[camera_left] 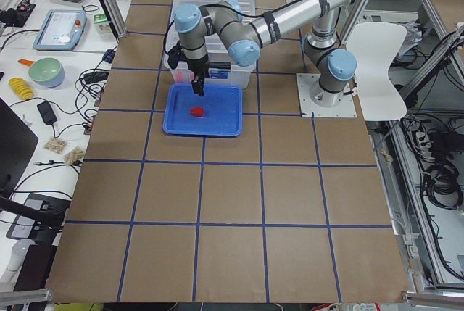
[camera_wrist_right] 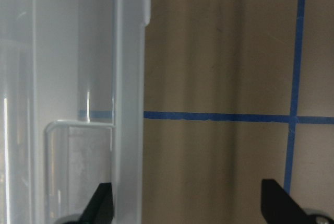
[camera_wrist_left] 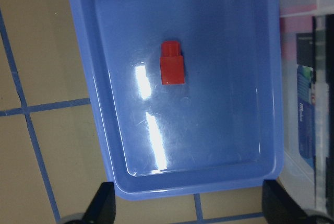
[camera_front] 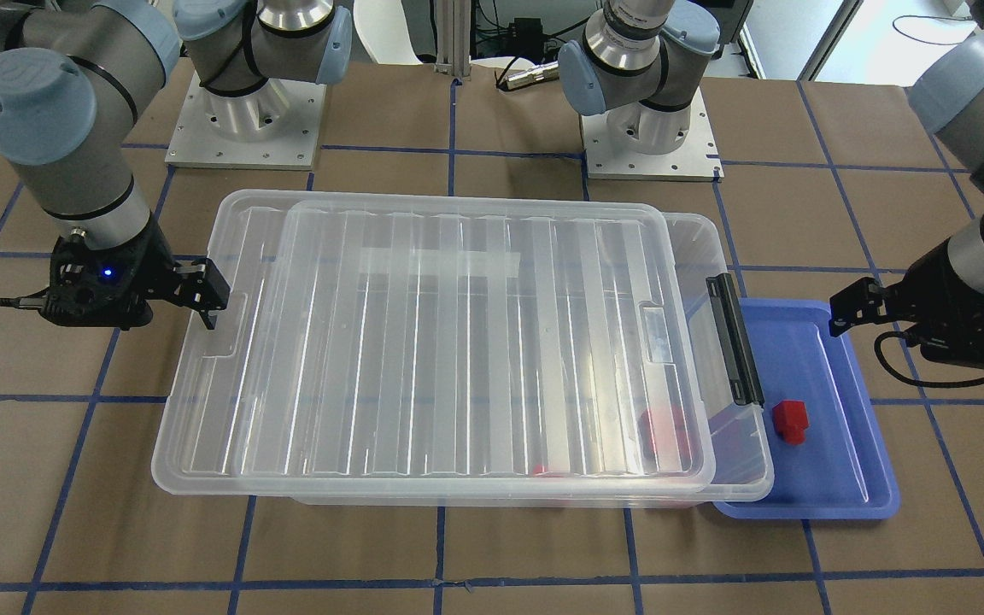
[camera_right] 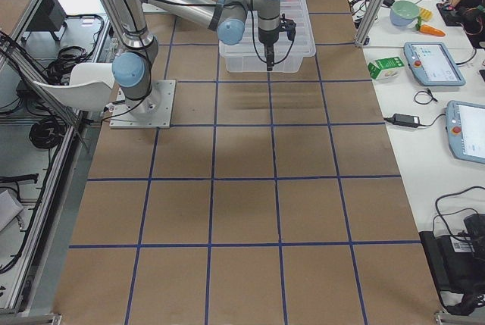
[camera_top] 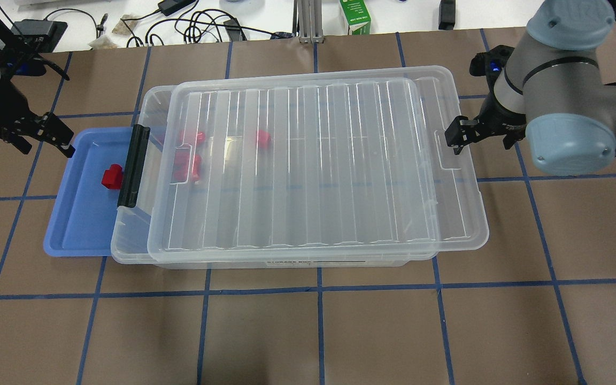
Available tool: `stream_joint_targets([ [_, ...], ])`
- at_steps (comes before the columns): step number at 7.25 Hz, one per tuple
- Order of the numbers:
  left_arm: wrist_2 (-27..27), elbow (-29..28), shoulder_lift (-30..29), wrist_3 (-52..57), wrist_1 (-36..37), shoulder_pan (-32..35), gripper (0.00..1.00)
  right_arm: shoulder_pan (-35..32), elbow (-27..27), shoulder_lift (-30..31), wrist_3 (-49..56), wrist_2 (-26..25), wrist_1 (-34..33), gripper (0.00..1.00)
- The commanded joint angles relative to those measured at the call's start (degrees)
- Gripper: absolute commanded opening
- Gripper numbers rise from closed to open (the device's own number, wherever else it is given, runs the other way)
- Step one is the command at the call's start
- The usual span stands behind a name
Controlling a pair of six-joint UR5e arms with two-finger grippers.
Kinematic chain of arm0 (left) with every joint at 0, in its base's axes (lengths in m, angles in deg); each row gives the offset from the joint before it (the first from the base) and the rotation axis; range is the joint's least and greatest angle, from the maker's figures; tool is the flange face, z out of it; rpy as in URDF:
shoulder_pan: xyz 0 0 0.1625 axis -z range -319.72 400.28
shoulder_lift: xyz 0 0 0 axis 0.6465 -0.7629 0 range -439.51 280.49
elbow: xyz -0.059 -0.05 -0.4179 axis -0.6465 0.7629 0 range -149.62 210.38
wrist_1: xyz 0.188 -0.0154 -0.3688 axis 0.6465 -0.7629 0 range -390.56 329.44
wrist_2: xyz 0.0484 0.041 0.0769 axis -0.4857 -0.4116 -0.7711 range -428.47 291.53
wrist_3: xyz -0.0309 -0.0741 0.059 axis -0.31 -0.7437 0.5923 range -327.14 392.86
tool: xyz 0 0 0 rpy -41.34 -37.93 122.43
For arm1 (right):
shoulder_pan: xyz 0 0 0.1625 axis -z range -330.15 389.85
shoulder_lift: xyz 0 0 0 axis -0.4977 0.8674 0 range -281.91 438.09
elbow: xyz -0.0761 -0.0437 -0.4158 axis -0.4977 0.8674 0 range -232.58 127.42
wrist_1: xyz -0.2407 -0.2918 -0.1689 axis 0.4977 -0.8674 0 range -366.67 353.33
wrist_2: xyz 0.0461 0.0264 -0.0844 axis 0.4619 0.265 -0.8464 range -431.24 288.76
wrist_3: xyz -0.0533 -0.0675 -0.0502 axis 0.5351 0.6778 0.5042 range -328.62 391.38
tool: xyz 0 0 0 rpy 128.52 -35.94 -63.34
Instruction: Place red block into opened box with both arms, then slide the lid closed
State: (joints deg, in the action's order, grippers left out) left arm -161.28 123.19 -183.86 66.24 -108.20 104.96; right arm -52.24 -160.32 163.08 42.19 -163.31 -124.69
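Observation:
One red block (camera_top: 111,177) (camera_wrist_left: 172,63) lies in a blue tray (camera_top: 78,224) beside the box's black latch (camera_top: 132,166). The clear box (camera_top: 126,235) holds several more red blocks (camera_top: 187,160), which show through the lid. The lid (camera_top: 308,160) rests on the box, shifted away from the latch, so a narrow strip there is uncovered. My left gripper (camera_top: 40,141) (camera_wrist_left: 188,205) hangs open over the tray's outer edge. My right gripper (camera_top: 455,140) (camera_wrist_right: 188,205) is open at the lid's far short end, with the rim close to one finger.
Brown table with blue tape grid. Both arm bases (camera_front: 244,128) stand behind the box. Cables and a green carton (camera_top: 355,16) lie beyond the table edge opposite the arm bases. Bare tabletop stretches along the box's front side (camera_top: 318,331).

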Motion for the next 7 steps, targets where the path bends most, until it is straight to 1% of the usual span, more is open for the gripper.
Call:
stream_joint_targets([
  [1,0.17,0.01,-5.93,-0.32,4.05,-0.08,1.0,3.85,0.07,0.08,3.95,-0.04,0.15,1.0],
  [2,0.7,0.01,-8.22,-0.24,7.29,-0.08,1.0,5.95,0.07,0.26,5.09,-0.04,0.42,1.0],
  [4,0.88,0.53,-11.48,-0.76,8.2,-0.08,1.0,7.9,0.16,0.35,7.47,-0.39,0.59,1.0],
  [5,2.18,0.53,-12.53,-0.94,9.16,0.35,1.0,8.87,0.25,0.44,7.56,-3.27,0.51,1.0],
  [7,3.25,1.23,-14.29,-1.03,10.31,0.45,1.0,11.59,0.34,0.44,9.57,-3.65,0.59,1.0],
])
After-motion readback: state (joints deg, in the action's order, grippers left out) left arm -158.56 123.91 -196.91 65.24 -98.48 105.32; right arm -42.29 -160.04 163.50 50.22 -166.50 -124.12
